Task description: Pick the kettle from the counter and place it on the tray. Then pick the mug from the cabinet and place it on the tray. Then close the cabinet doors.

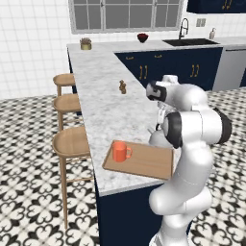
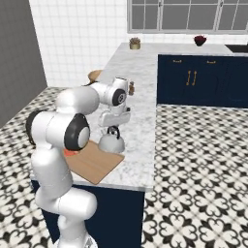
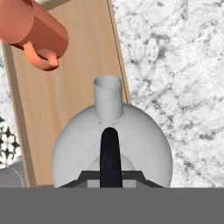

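Gripper [image 2: 113, 130] pinching kettle [image 2: 111, 142] handle; mug [image 1: 120, 152] upright on tray [image 1: 149, 163]; shaker [image 1: 123, 87] beyond.

Grey kettle [image 3: 111, 144] upright held up over tray [image 1: 149, 163] edge; orange mug [image 1: 120, 152] upright on tray.

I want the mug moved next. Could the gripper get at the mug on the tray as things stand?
Probably not yet: the gripper is shut on the kettle handle. Otherwise the mug stands upright on the tray, with nothing over it.
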Controlling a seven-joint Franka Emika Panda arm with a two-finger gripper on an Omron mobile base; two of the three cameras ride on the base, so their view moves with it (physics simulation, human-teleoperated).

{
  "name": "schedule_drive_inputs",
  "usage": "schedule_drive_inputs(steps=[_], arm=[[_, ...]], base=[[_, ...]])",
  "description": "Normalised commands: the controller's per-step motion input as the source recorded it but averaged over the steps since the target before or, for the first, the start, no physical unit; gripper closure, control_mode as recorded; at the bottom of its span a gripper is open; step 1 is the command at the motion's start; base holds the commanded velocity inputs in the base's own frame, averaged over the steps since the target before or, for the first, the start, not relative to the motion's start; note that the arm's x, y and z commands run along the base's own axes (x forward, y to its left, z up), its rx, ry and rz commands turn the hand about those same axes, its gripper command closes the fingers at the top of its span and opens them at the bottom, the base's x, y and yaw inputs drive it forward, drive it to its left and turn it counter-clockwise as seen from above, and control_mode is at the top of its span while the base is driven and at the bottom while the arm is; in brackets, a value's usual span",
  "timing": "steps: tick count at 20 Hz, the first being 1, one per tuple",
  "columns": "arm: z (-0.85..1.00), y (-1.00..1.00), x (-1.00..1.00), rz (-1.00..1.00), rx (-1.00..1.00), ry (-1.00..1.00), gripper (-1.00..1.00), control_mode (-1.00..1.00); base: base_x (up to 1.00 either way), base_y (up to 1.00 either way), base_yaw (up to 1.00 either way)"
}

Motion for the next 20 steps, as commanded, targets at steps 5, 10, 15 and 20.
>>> schedule_drive_inputs(steps=[5,10,15,20], arm=[[-0.11,0.31,-0.63,-0.01,0.00,-0.10,1.00,-1.00],[-0.41,0.29,-0.32,-0.03,0.00,-0.17,1.00,-1.00],[-0.40,0.22,-0.08,-0.03,0.00,-0.12,1.00,-1.00],[-0.30,0.11,0.02,-0.01,0.00,-0.01,1.00,-1.00]], base=[[0.00,0.00,0.00],[0.00,0.00,0.00],[0.00,0.00,0.00],[0.00,0.00,0.00]])
